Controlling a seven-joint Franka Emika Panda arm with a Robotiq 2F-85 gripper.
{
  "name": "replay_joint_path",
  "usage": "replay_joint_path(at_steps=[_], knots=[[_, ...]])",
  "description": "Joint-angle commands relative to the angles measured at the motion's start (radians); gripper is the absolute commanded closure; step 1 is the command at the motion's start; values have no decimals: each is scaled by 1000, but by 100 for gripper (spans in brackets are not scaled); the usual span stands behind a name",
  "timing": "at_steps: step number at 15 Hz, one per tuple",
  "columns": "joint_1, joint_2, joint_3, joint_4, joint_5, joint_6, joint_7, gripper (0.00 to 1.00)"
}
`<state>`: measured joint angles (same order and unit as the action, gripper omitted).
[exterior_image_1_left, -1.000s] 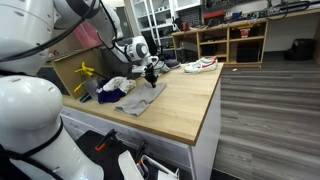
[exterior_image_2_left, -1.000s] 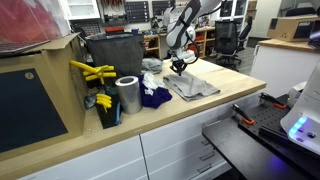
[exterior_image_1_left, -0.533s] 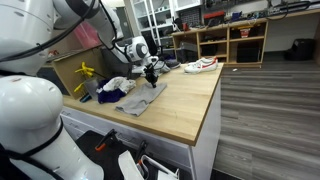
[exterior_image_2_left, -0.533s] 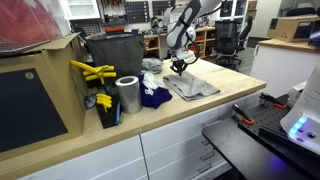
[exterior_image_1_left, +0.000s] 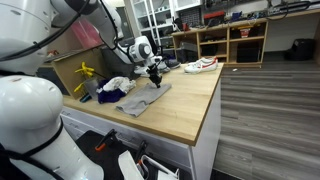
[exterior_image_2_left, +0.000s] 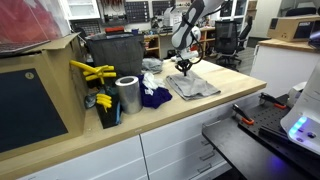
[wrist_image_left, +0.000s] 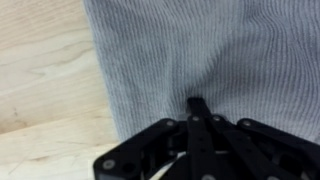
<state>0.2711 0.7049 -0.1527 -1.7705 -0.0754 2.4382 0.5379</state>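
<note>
So the hand (wrist_image_left: 197, 108) is clamped fully closed, tips on the grey cloth (wrist_image_left: 200, 50) lying flat on the wooden surface (exterior_image_1_left: 190, 105). Maybe pinching a fold, hard to tell. Cloth looks soft, light, floppy, so I'd grab an edge or corner.

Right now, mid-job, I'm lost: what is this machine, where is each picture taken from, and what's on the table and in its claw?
It is a single robot arm ending in a two-fingered gripper. Two pictures come from cameras standing off the robot, looking at the wooden table from different sides. The third comes from a camera on the wrist, looking down past the black fingers. On the table lie a grey cloth, a white cloth, a dark blue cloth, a metal can and a white shoe. The gripper is shut and appears to pinch the grey cloth.
</note>
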Motion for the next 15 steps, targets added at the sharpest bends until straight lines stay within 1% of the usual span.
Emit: replay_joint_path(at_steps=[1, 9, 13, 15], knots=[[4, -25, -50, -90, -45, 41, 55, 100], [-6, -64, -144, -199, -132, 70, 167, 100], [-3, -72, -180, -213, -198, 69, 233, 100], [-6, -69, -188, -207, -226, 64, 261, 100]])
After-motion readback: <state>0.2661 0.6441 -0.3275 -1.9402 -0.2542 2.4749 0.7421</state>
